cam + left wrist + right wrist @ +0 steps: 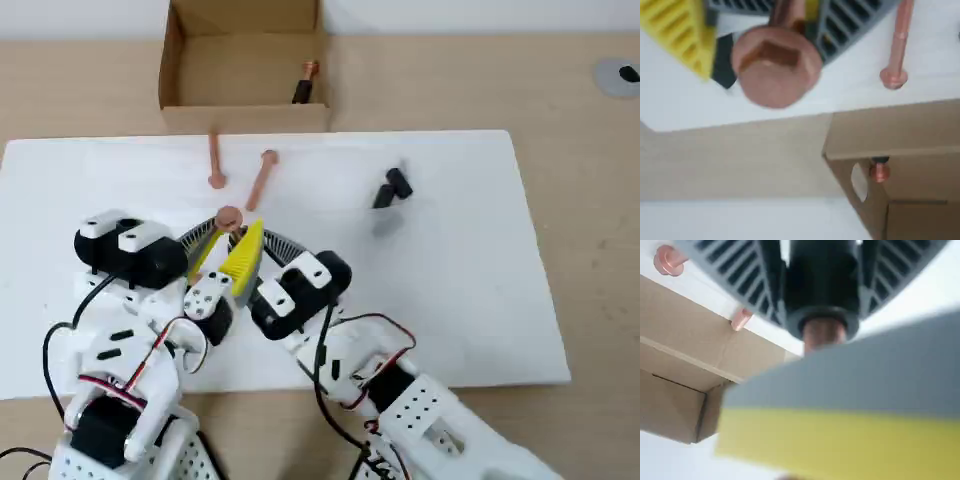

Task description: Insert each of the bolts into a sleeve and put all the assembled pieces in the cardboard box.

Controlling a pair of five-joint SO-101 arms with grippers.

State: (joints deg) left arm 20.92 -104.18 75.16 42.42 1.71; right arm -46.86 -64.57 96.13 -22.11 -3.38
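Copper-coloured and broad-headed, the bolt (775,67) sits clamped in our left pincer (214,236) above the middle of the white mat (450,300), its shank running into the black sleeve (822,280) that our right pincer (254,240) grips just beside it, so we judge the coming push must follow that shared axis.

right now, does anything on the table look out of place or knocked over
Nothing stands out. One loose bolt, a second bolt and two sleeves lie on the white mat; one assembled piece lies in the box.
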